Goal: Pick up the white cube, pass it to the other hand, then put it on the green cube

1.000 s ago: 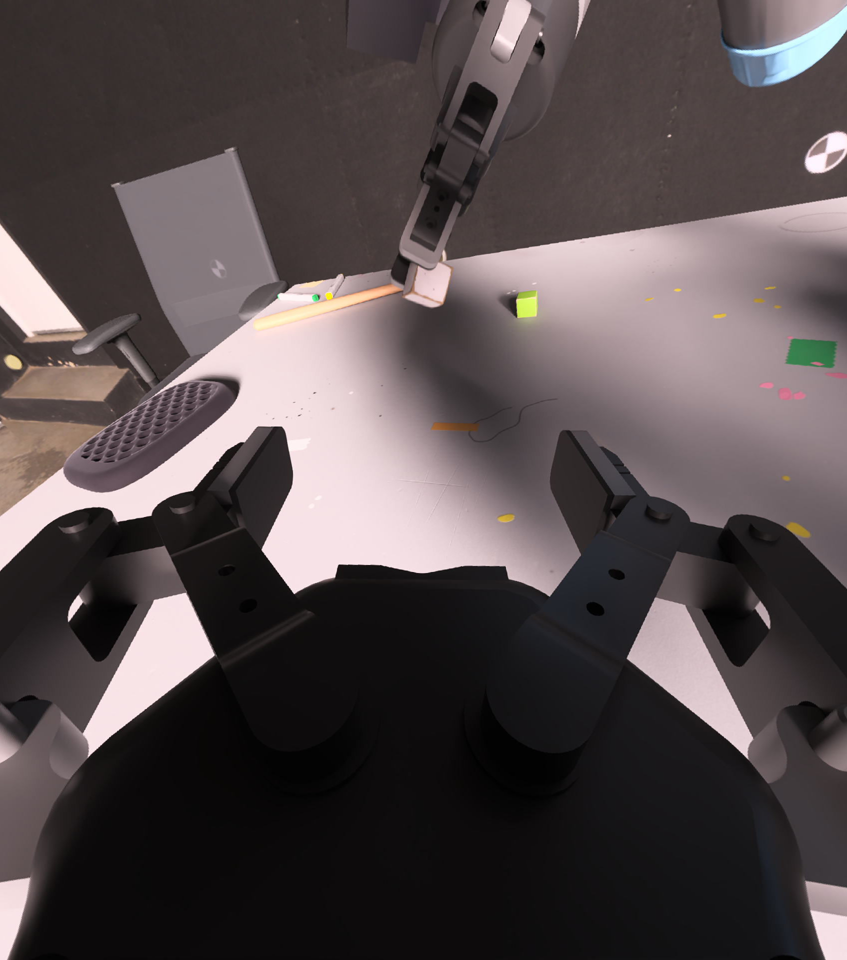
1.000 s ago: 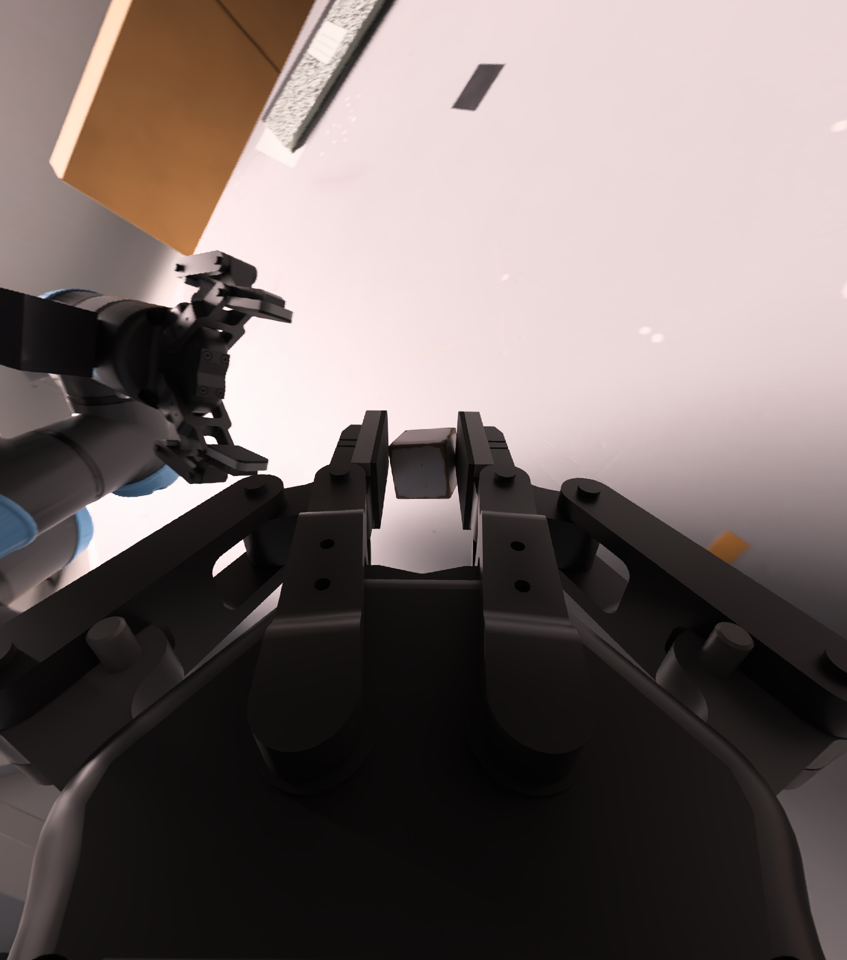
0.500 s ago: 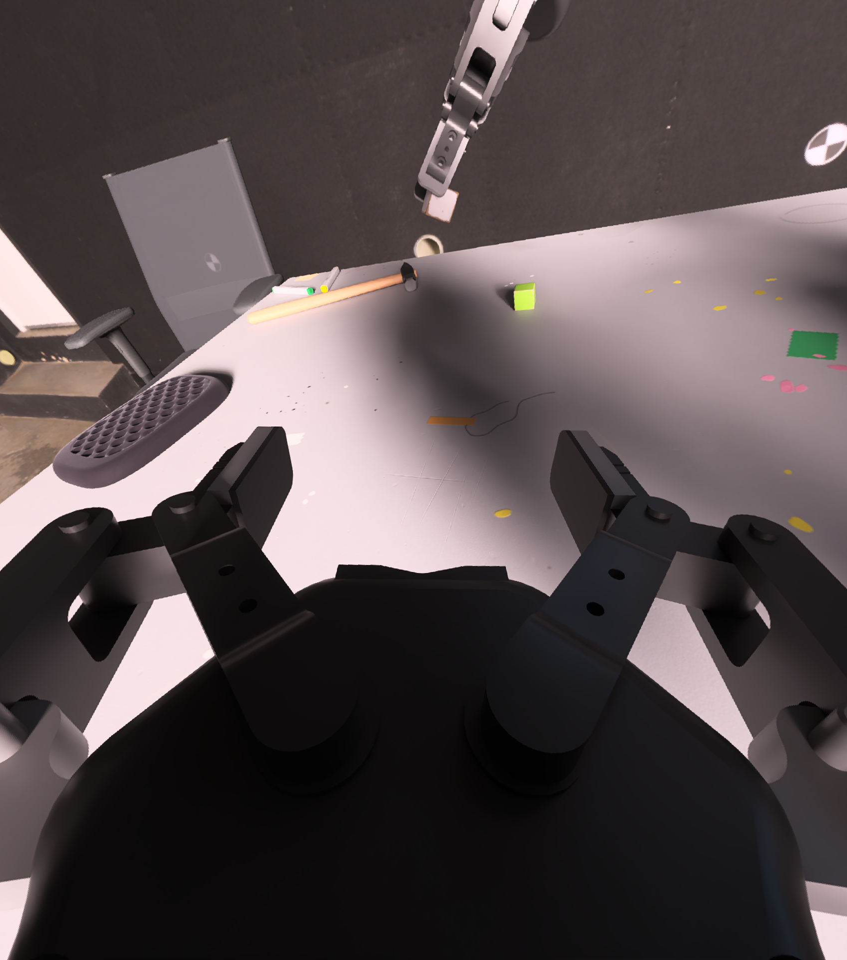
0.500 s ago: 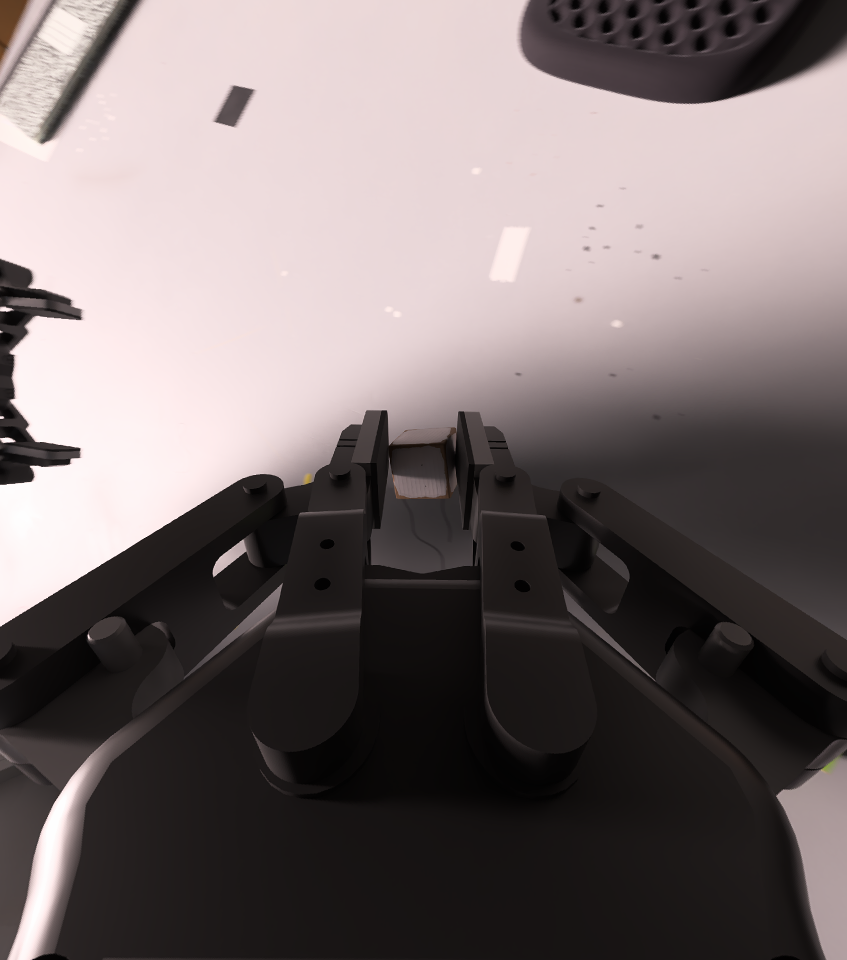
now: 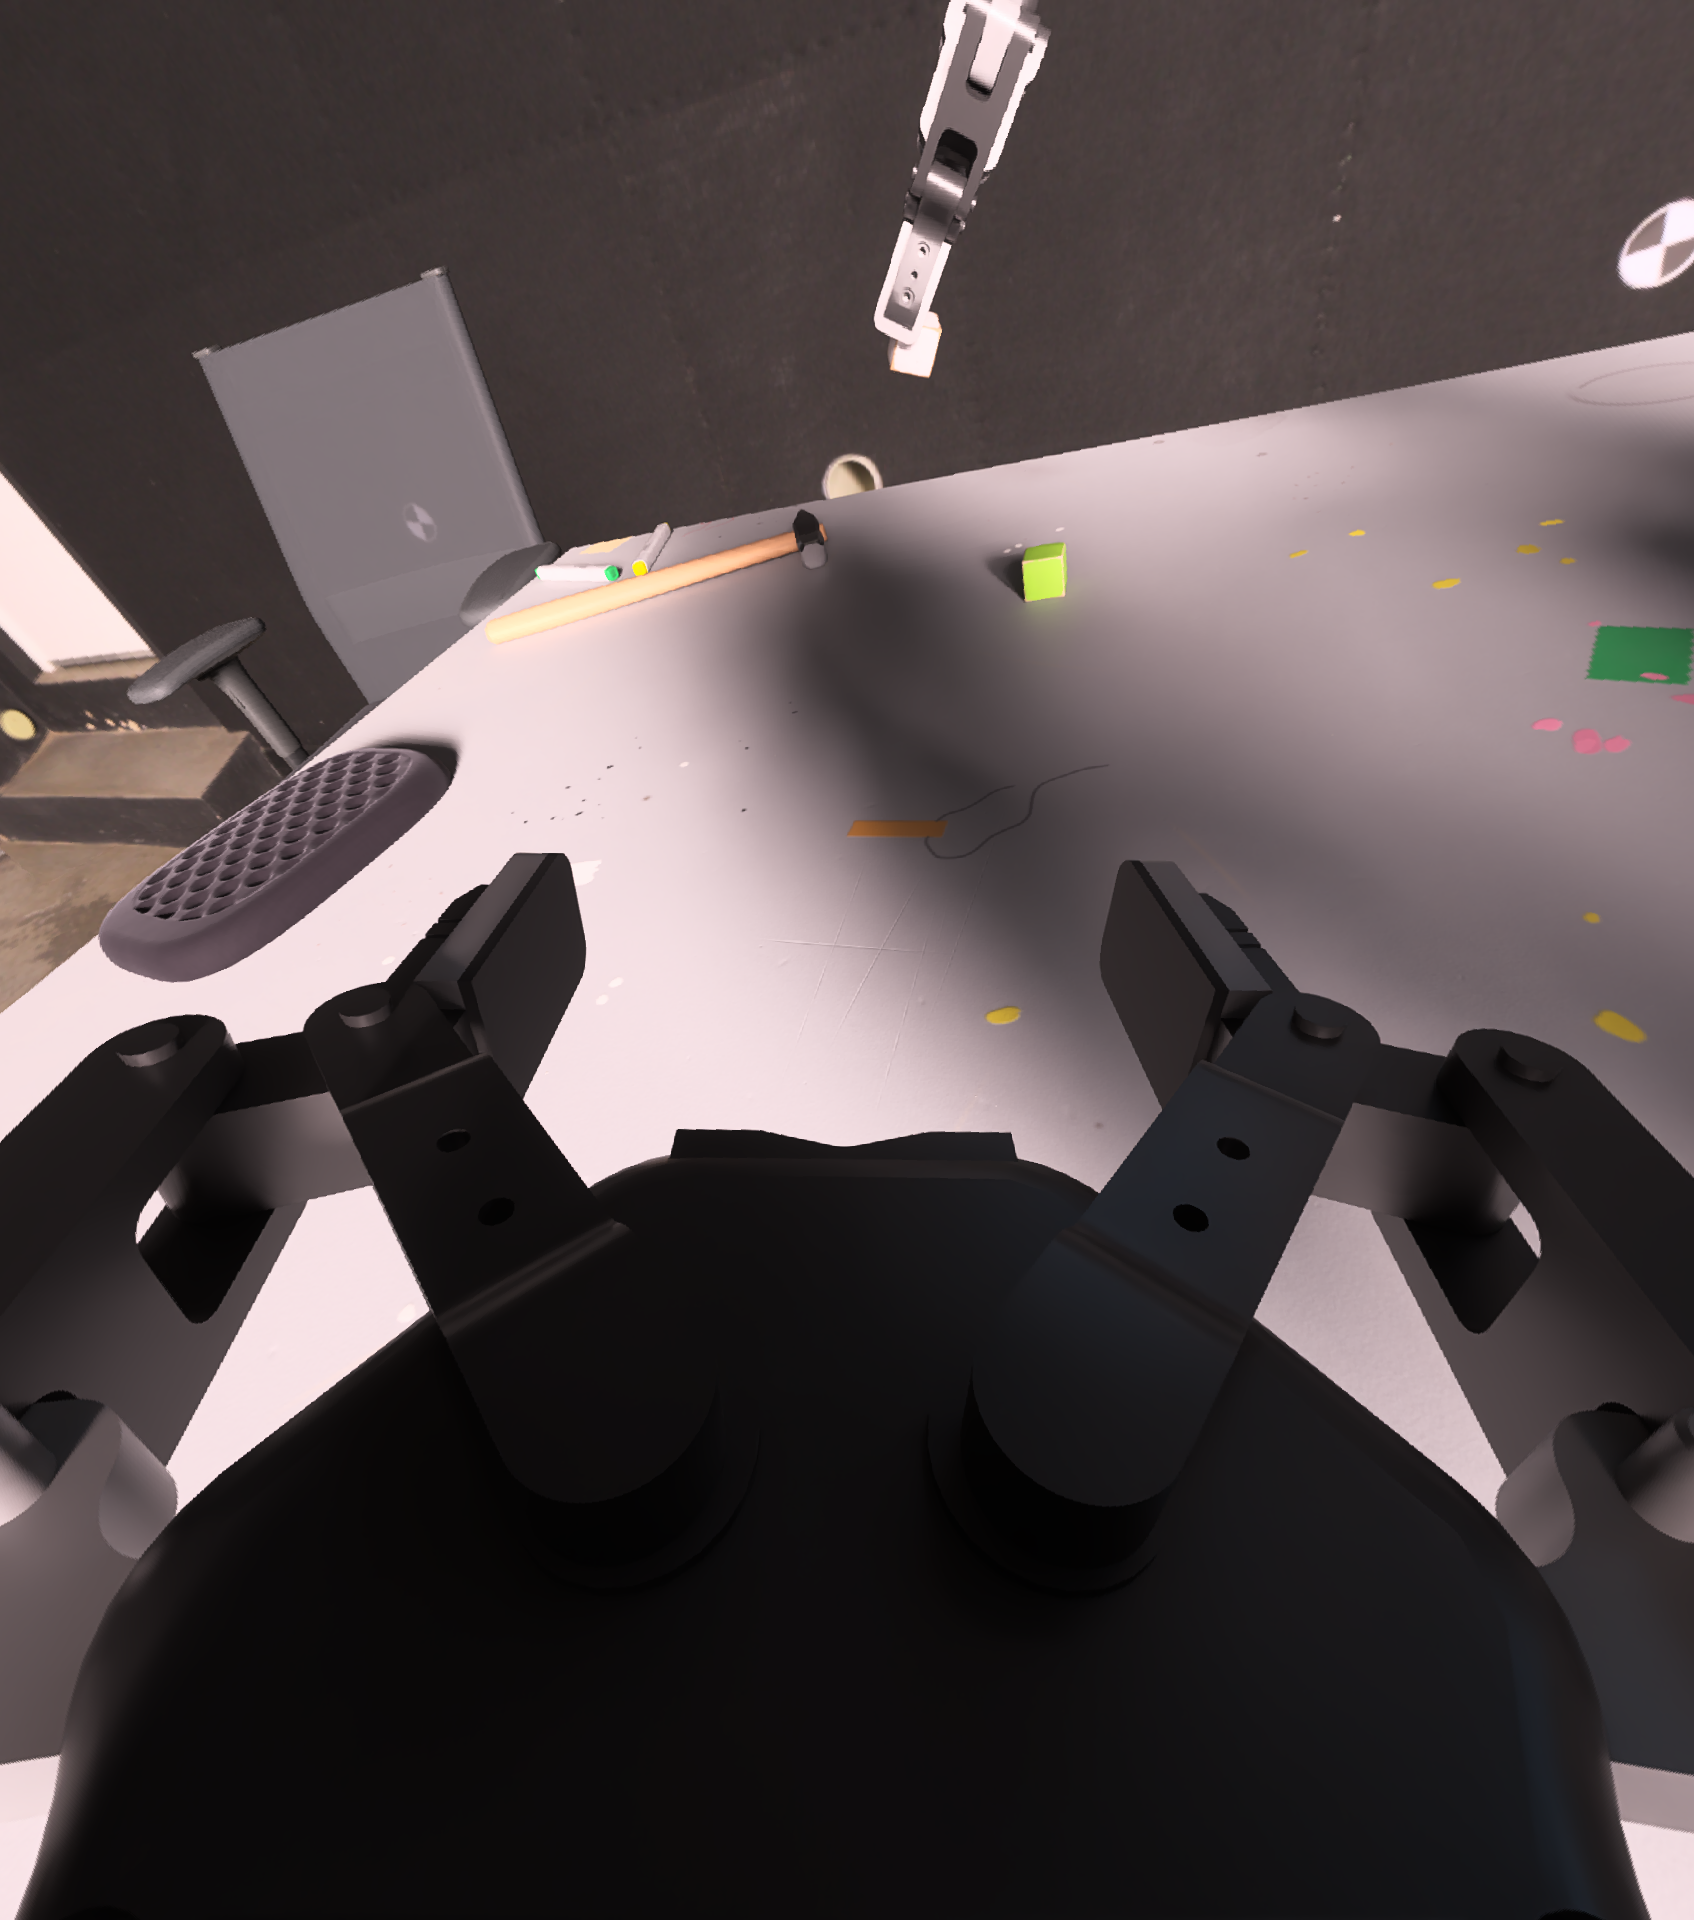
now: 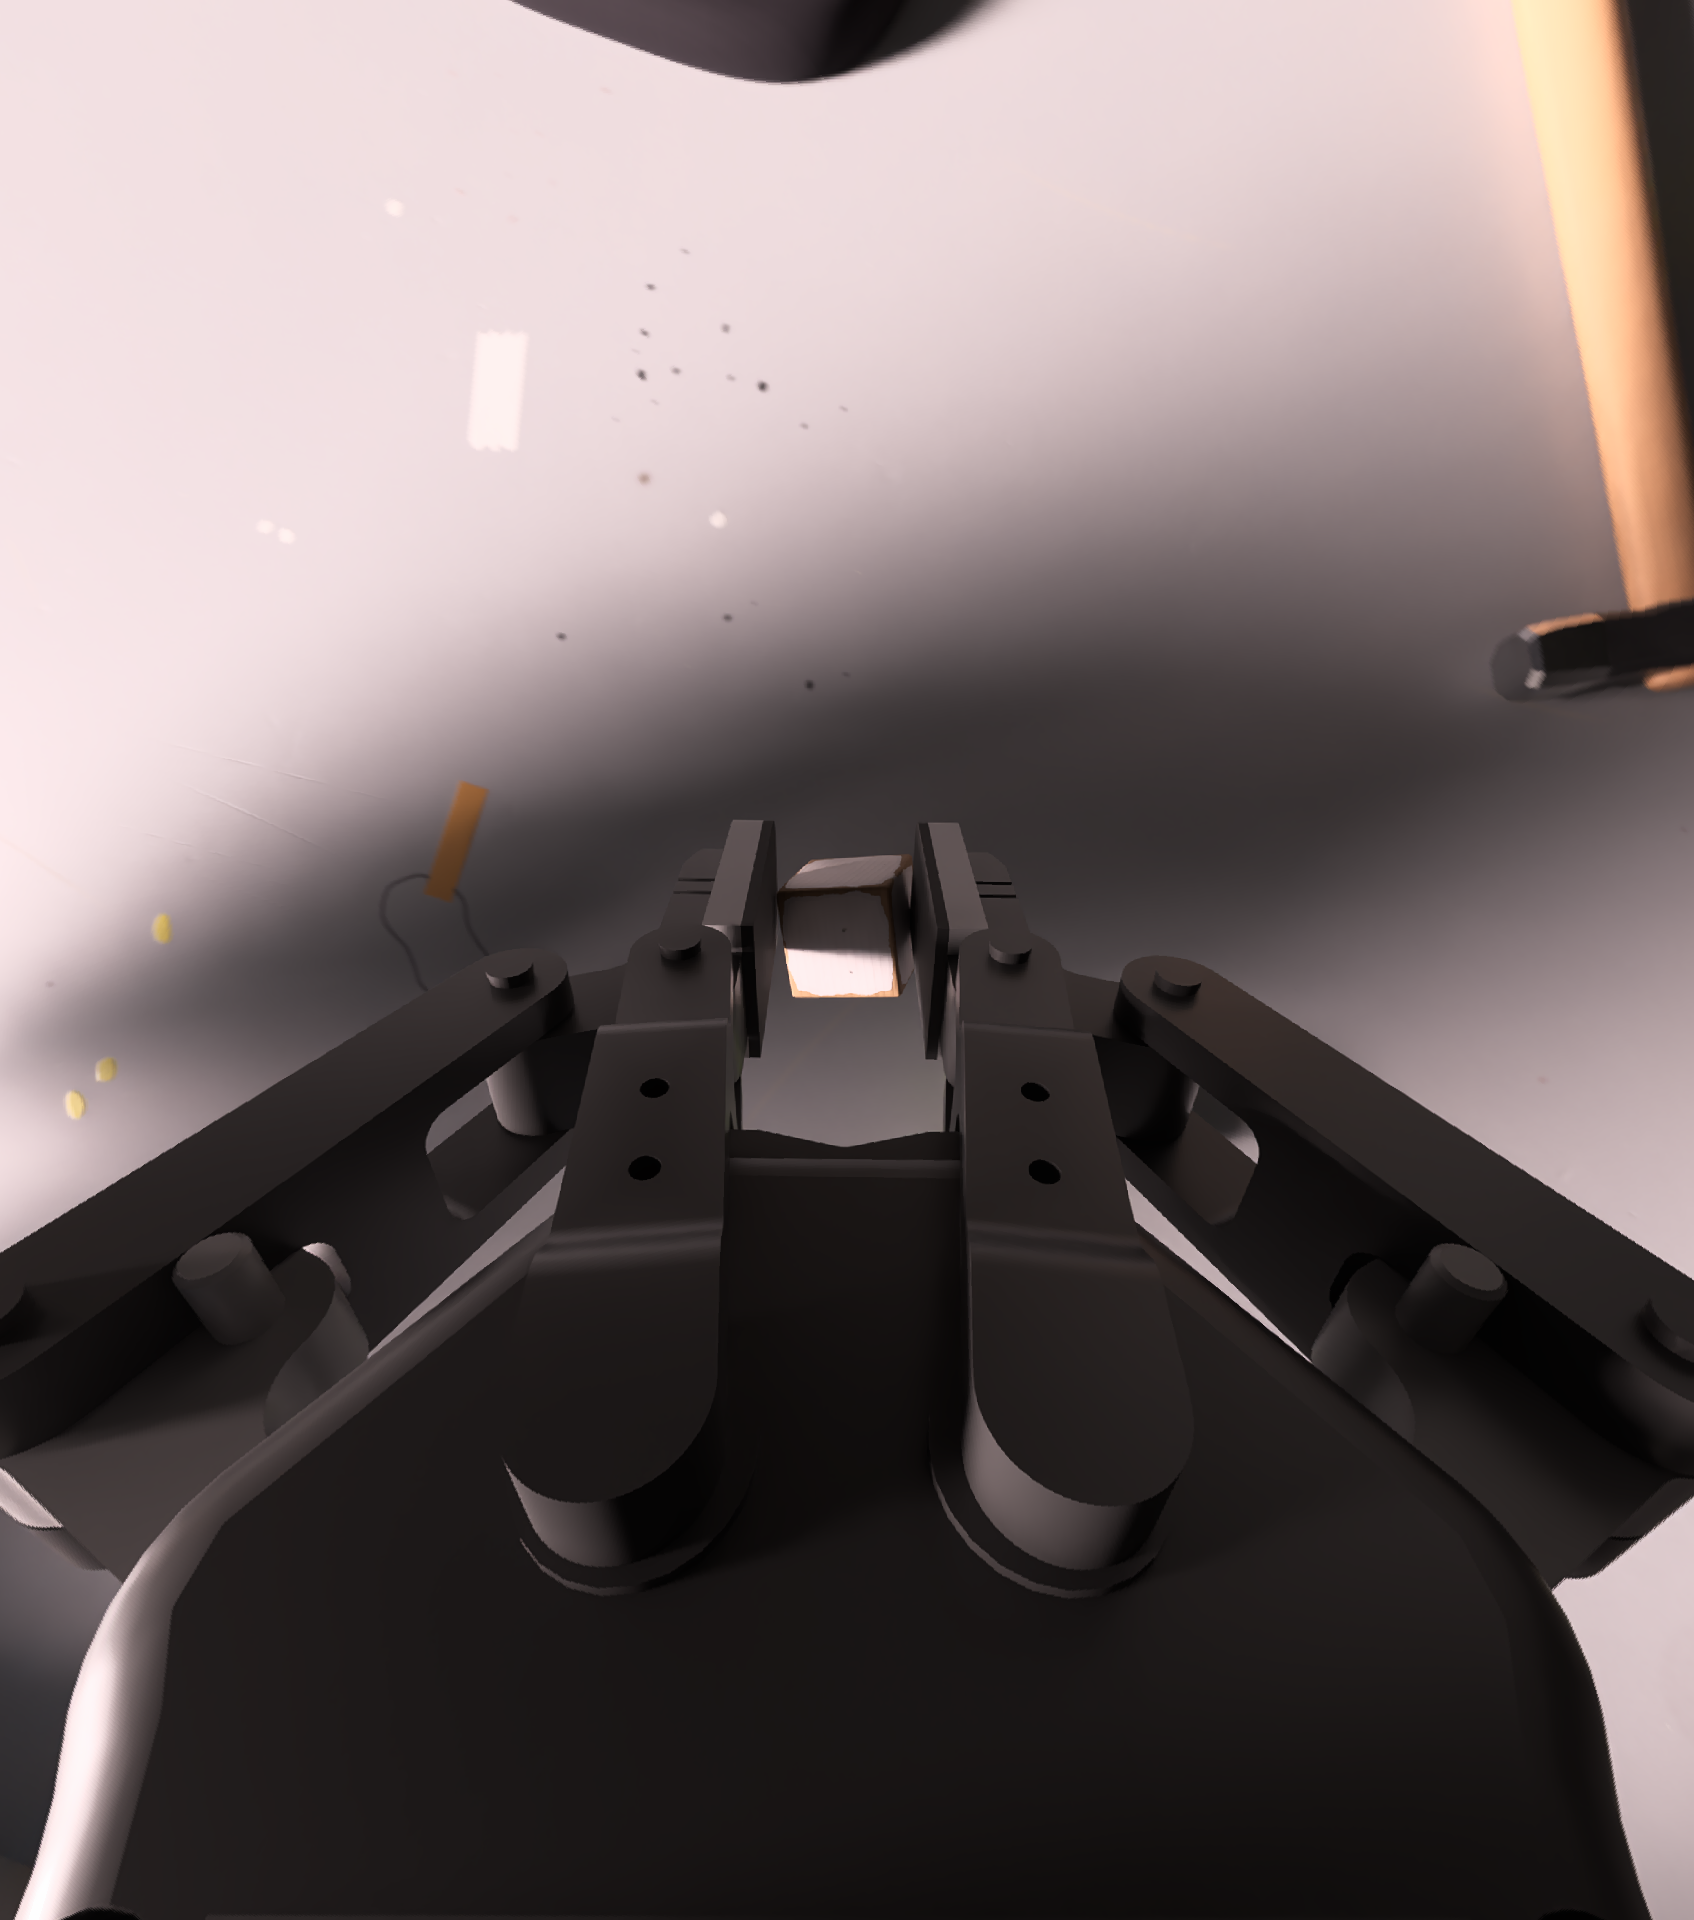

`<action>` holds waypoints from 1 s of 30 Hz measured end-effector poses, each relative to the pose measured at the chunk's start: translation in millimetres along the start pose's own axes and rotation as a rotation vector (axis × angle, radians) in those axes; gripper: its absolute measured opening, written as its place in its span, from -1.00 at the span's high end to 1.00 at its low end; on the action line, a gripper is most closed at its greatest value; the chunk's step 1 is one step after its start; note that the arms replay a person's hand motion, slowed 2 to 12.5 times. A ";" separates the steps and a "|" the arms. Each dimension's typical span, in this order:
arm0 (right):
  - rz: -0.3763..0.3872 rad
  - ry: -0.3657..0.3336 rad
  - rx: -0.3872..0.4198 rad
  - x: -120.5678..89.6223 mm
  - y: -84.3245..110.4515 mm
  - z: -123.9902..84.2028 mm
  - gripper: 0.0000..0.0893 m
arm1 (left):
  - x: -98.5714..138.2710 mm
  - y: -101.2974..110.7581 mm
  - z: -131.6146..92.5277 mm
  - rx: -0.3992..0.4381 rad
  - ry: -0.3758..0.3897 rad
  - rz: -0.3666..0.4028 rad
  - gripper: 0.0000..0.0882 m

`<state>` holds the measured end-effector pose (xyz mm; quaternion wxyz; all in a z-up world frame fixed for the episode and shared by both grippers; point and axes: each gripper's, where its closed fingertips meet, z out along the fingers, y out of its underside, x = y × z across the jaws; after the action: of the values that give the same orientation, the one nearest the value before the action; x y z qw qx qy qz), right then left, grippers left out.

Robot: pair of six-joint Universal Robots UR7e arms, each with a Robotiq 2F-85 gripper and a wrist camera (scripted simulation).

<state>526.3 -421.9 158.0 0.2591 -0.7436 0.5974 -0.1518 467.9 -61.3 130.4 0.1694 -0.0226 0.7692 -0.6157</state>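
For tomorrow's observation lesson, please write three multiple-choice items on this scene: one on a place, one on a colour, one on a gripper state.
1. Where is the small white cube?
A. On the table
B. Clamped in the right gripper, raised off the white table
C. On the green cube

2. What colour is the cube resting on the table?
A. Bright green
B. Red
C. Blue

3. How is the left gripper?
A. Shut on the hammer
B. Shut on a cube
C. Open and empty

Answers: B, both fingers press its sides, well above the table; A, it sits near the wooden-handled hammer; C, bare table shows between its spread fingers.
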 end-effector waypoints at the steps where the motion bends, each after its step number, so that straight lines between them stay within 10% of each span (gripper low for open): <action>1: 0.005 0.011 -0.009 5.8 2.1 0.1 0.47 | 0.3 0.5 0.4 -0.002 0.000 0.002 -0.94; 30: 0.090 0.123 -0.278 80.8 63.1 36.3 0.47 | 5.0 15.2 9.0 -0.049 0.002 0.051 -0.84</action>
<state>514.0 -502.2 85.8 0.1231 -0.7341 0.6601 -0.1014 468.4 -67.3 113.1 0.1836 -0.0063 0.7845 -0.5923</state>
